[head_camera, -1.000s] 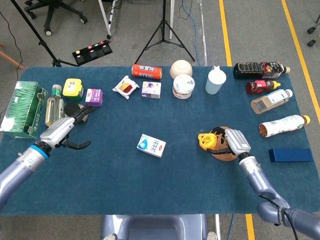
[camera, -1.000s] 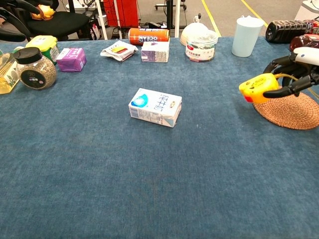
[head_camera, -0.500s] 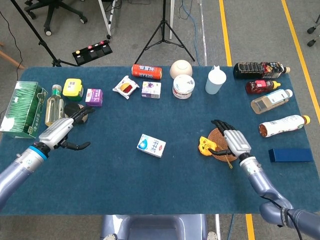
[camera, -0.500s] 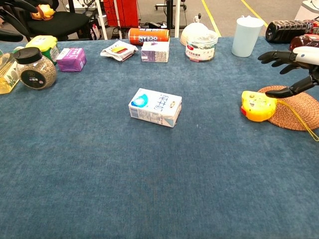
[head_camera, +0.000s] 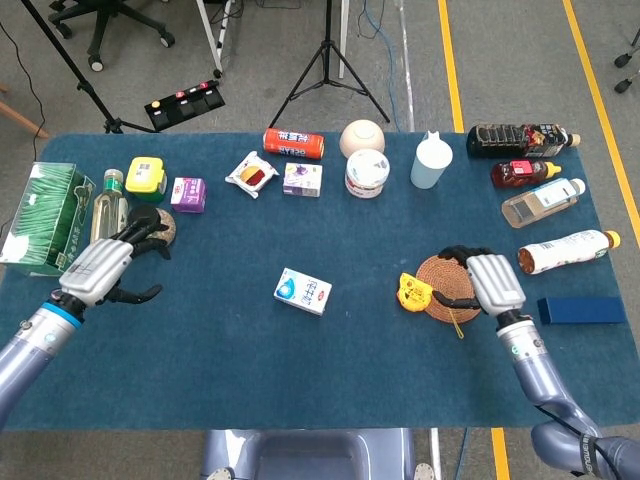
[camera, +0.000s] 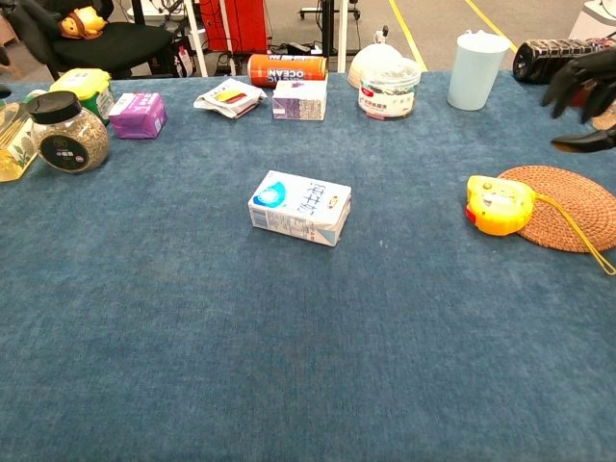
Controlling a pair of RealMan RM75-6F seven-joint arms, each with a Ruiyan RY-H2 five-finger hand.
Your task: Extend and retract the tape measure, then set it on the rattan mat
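The yellow tape measure point(head_camera: 411, 291) point(camera: 498, 204) lies at the left edge of the round rattan mat point(head_camera: 447, 286) point(camera: 563, 206), partly on it and partly on the blue cloth. A thin yellow cord point(camera: 581, 234) trails from it across the mat. My right hand point(head_camera: 493, 281) point(camera: 583, 85) hovers just right of the mat, fingers spread, holding nothing and clear of the tape measure. My left hand point(head_camera: 102, 268) is far off at the table's left side, fingers apart and holding nothing.
A white carton point(head_camera: 302, 291) lies mid-table. Jars, small boxes, a red can point(head_camera: 293, 144), a bowl point(head_camera: 362, 136), a tub point(head_camera: 367, 173) and a cup point(head_camera: 429, 162) line the back. Several bottles point(head_camera: 540, 203) and a dark blue box point(head_camera: 581, 310) lie at the right.
My right hand let go of the tape measure, which now lies at the mat's edge, and drew back to the right. My left hand shifted slightly left.
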